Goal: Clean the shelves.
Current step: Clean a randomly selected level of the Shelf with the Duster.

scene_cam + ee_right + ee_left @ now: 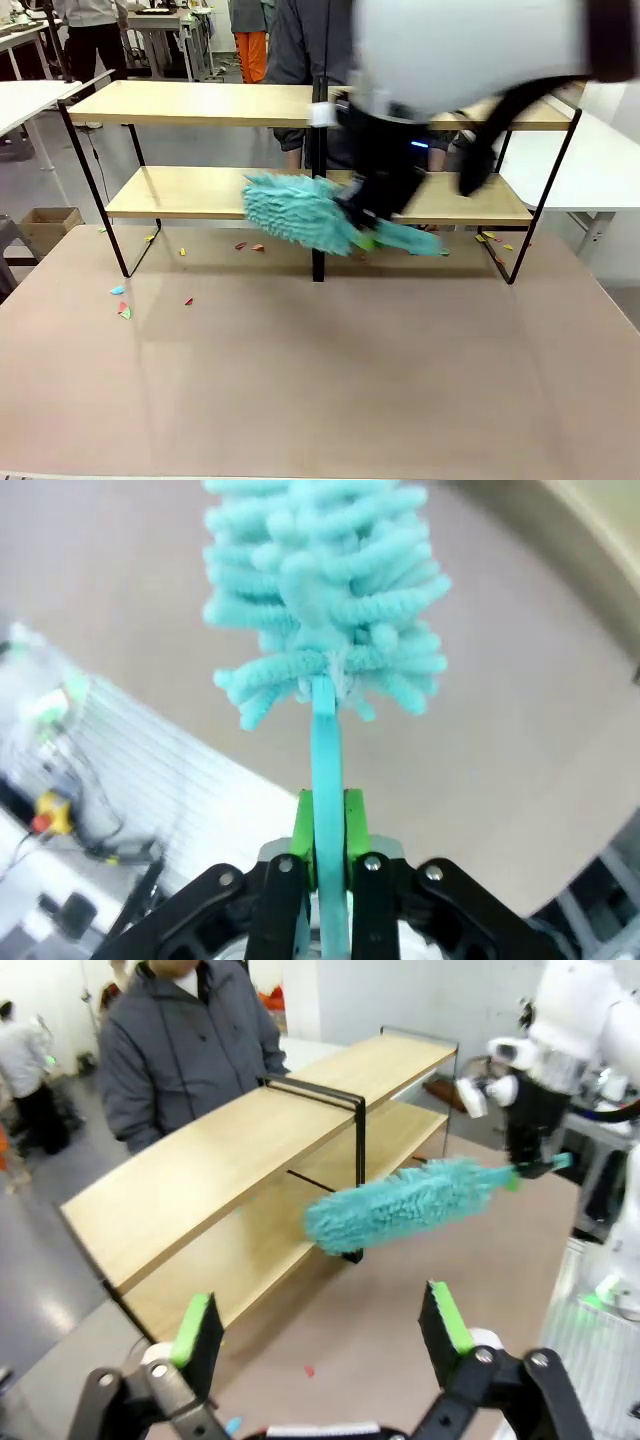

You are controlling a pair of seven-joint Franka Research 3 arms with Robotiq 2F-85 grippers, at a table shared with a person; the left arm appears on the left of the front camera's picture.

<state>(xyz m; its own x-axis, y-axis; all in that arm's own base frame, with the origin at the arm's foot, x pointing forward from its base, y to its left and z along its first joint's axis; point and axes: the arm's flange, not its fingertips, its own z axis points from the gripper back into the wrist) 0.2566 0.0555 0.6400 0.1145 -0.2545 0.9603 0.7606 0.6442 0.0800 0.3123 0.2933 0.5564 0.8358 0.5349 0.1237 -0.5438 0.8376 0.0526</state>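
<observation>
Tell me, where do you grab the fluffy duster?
By the thin flat handle, coming from above and squeezing its two flat faces, as the right gripper does. The fluffy head looks soft and would likely squash.

Grey floor holds white tables and a cardboard box.

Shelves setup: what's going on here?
The right gripper is shut on the handle of a teal duster, with the fluffy head at the front of the lower board of the shelves, by the centre post; whether it touches is unclear. The left gripper hangs open and empty. A person stands behind the shelves. Small coloured scraps lie on the brown tabletop.
</observation>
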